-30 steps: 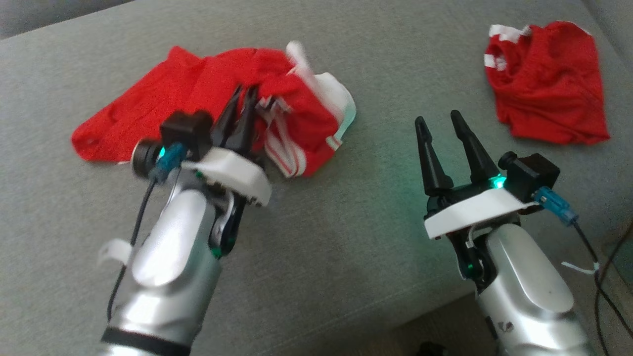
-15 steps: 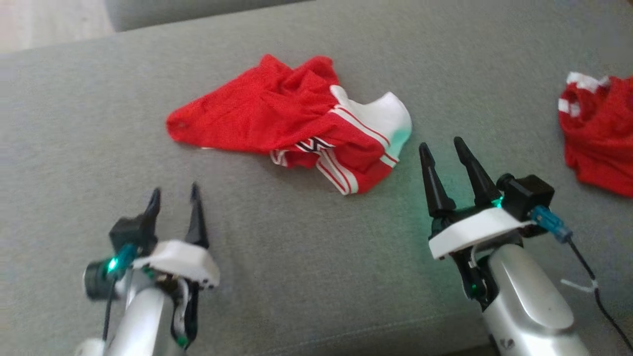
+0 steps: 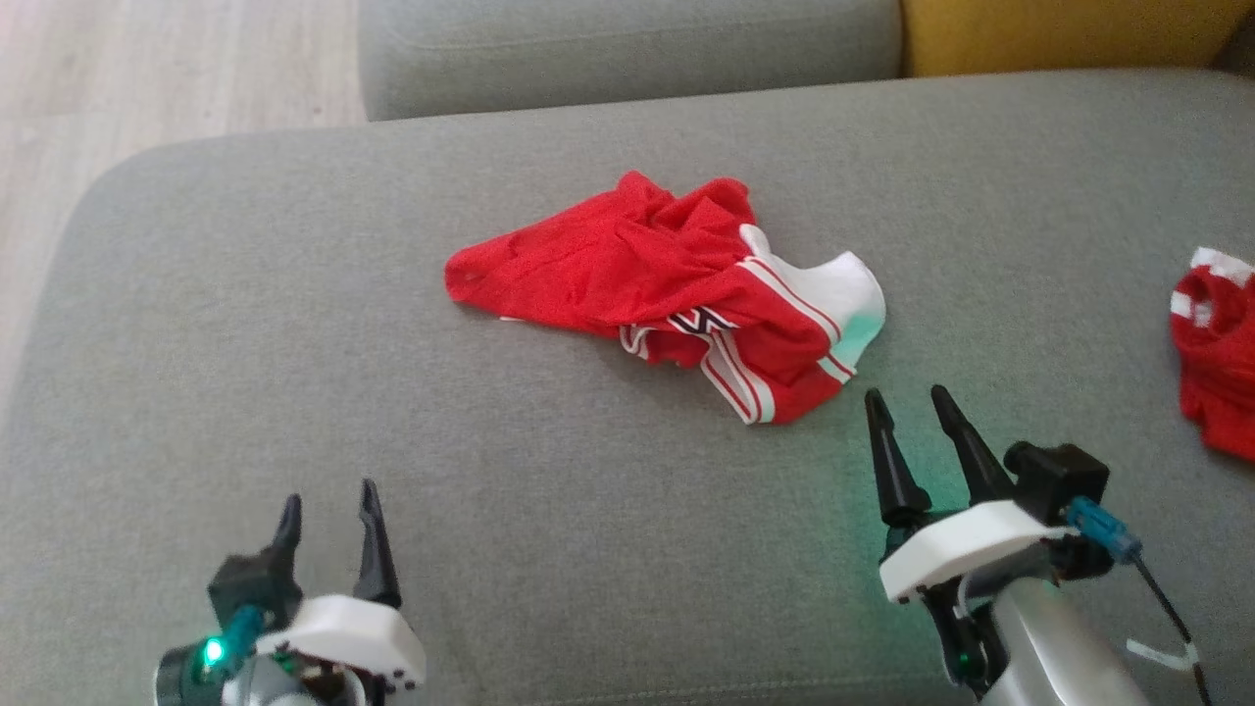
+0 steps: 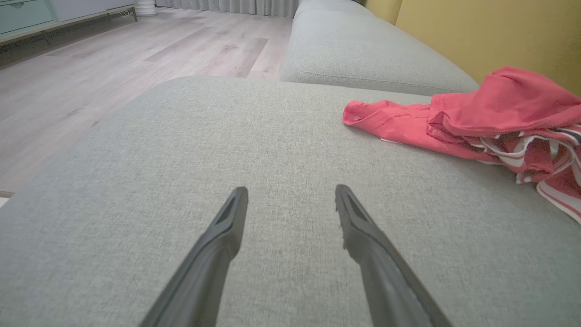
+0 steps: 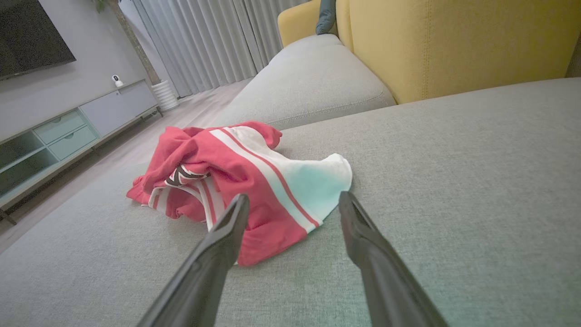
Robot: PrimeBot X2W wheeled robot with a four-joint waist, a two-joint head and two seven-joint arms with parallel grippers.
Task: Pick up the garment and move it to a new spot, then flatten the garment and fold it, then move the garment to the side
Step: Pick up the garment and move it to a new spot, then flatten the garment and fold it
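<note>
A crumpled red garment point(image 3: 647, 275) with white panels and stripes lies in a heap on the grey sofa seat point(image 3: 294, 343). It also shows at the right of the left wrist view as the garment point(image 4: 476, 122), and just ahead of the fingers in the right wrist view as the garment point(image 5: 236, 177). My left gripper point(image 3: 328, 505) stands open at the lower left, well short of the cloth, with nothing between its fingers. My right gripper point(image 3: 912, 407) is open too, its tips close to the garment's near right corner without touching it.
A second red piece of clothing point(image 3: 1216, 363) lies at the right edge of the seat. A grey cushion point(image 3: 627, 49) and a yellow backrest point(image 3: 1059, 34) border the far side. Wooden floor point(image 3: 147, 78) lies beyond the seat's rounded left end.
My left gripper let go of the garment, opened and drew back toward me. The garment now lies loose on the seat. The head camera tilted, so the whole picture shifted down and right.
</note>
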